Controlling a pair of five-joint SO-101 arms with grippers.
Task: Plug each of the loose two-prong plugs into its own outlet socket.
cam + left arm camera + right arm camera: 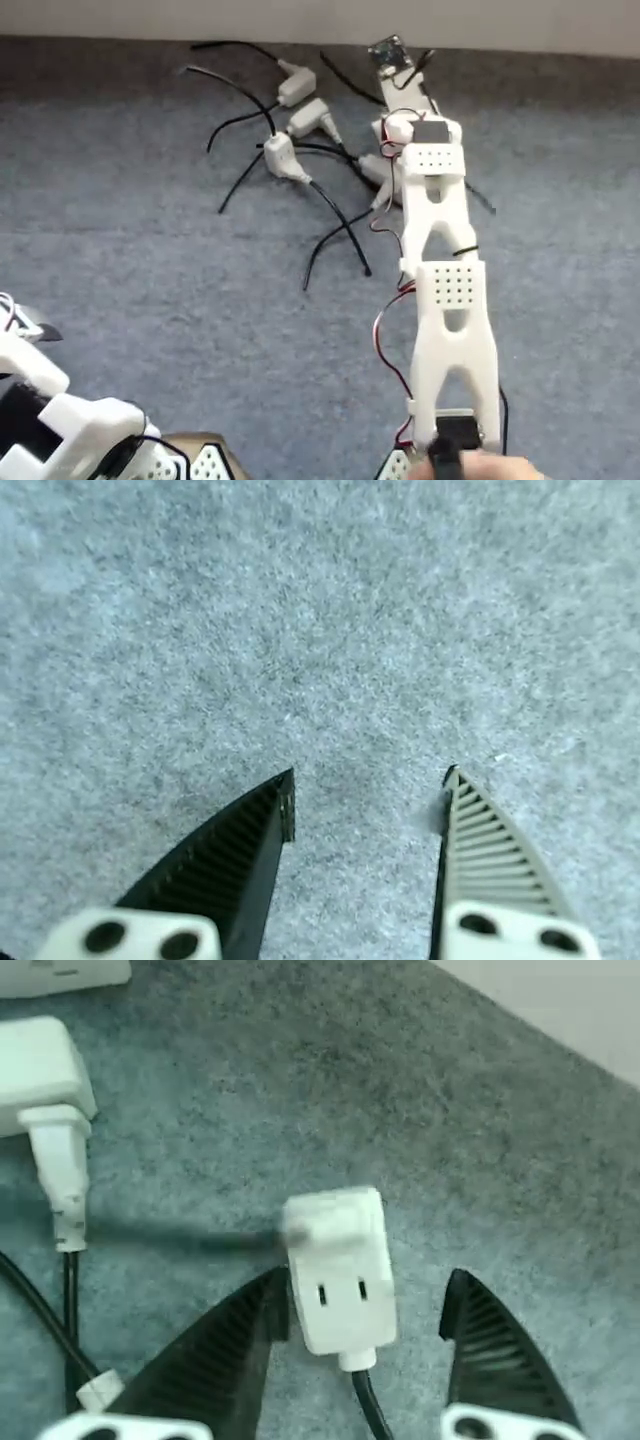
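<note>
Your right pincer (370, 1282) hangs open astride a white outlet socket (340, 1260) lying on the grey carpet (150, 300) near the tangled loose plugs (282, 155), while your left pincer (368, 775) is open too, well apart from them.

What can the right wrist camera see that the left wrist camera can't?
Right wrist view: a white socket with two slots and a black cord, lying between the fingers of the open right tool. Farther off, a white plug sits on a cord of its own.
Left wrist view: the open left tool, one finger black and one pale, above the carpet.
Both: grey carpet underneath and a tool with its fingers apart.
</note>
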